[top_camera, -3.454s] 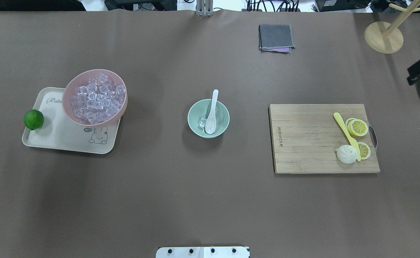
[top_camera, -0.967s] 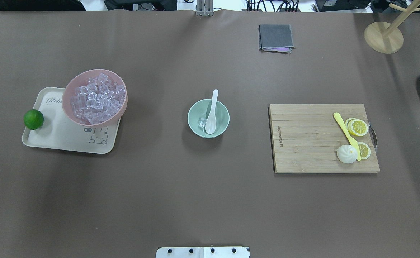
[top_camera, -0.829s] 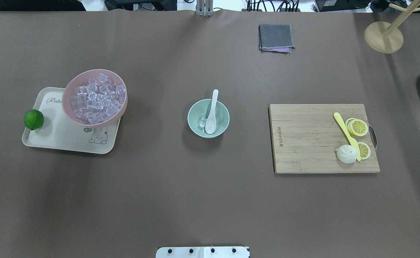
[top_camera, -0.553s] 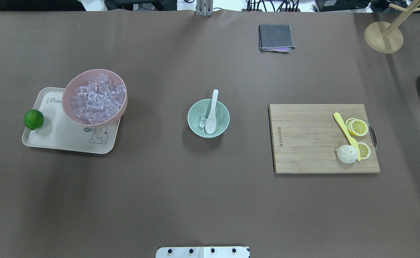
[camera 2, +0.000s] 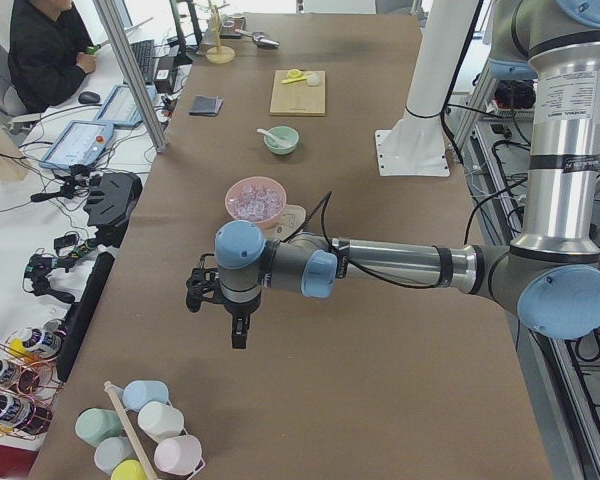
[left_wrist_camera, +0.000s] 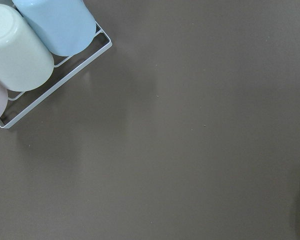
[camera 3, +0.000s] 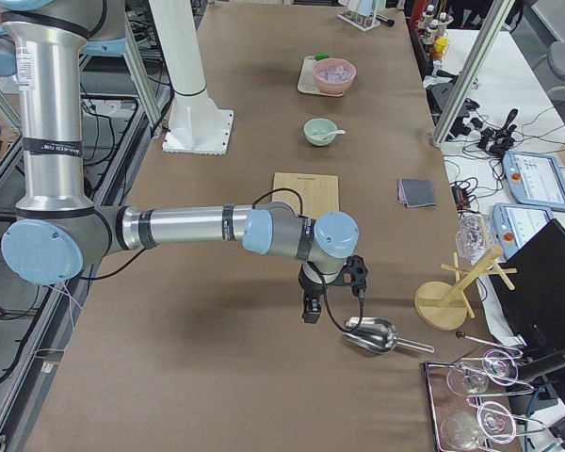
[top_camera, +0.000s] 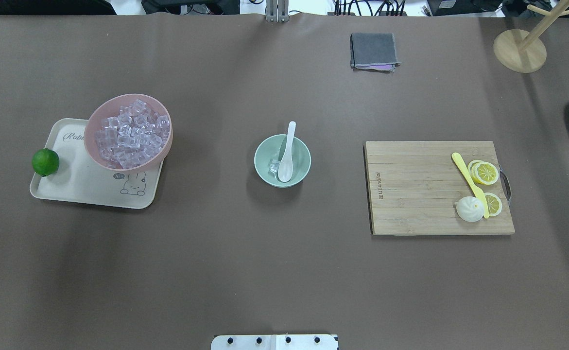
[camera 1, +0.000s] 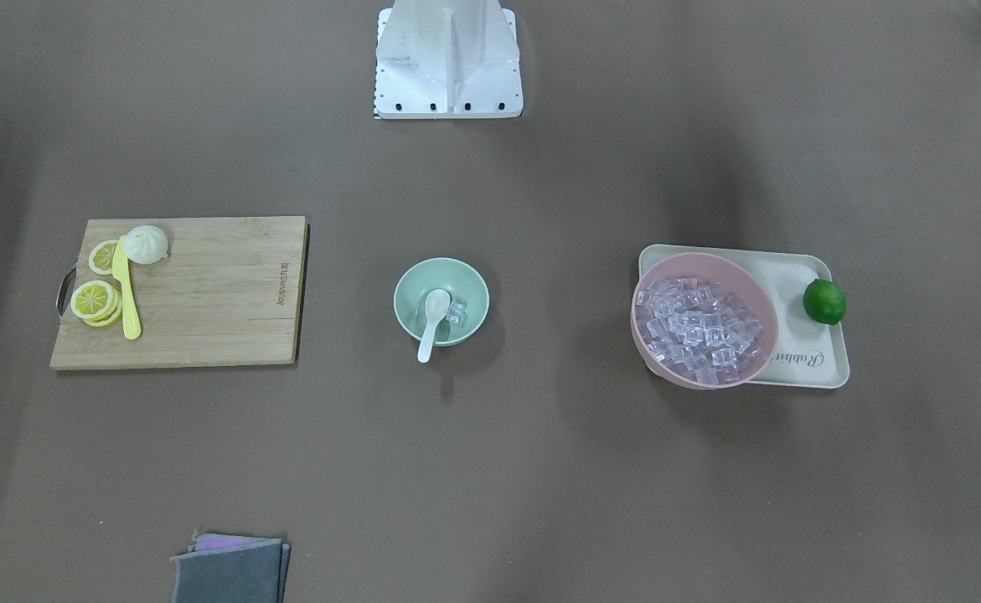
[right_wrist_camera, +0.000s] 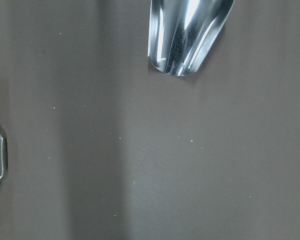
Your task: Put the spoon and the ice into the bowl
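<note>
The mint-green bowl stands at the table's middle. The white spoon lies in it, scoop down and handle over the far rim. A clear ice cube lies in the bowl beside the scoop. Many more ice cubes fill the pink bowl on the left. My left gripper hangs over bare table far from the bowls. My right gripper hangs beside the metal scoop. Both show only in side views, so I cannot tell whether they are open or shut.
A beige tray holds the pink bowl and a lime. A wooden cutting board carries lemon slices, a yellow knife and a white bun. A grey cloth, a wooden stand and cups lie at the edges.
The right gripper, seen over the metal scoop at the overhead view's right edge 3.5 s ago, has left that view. Nothing has moved in the last second.
</note>
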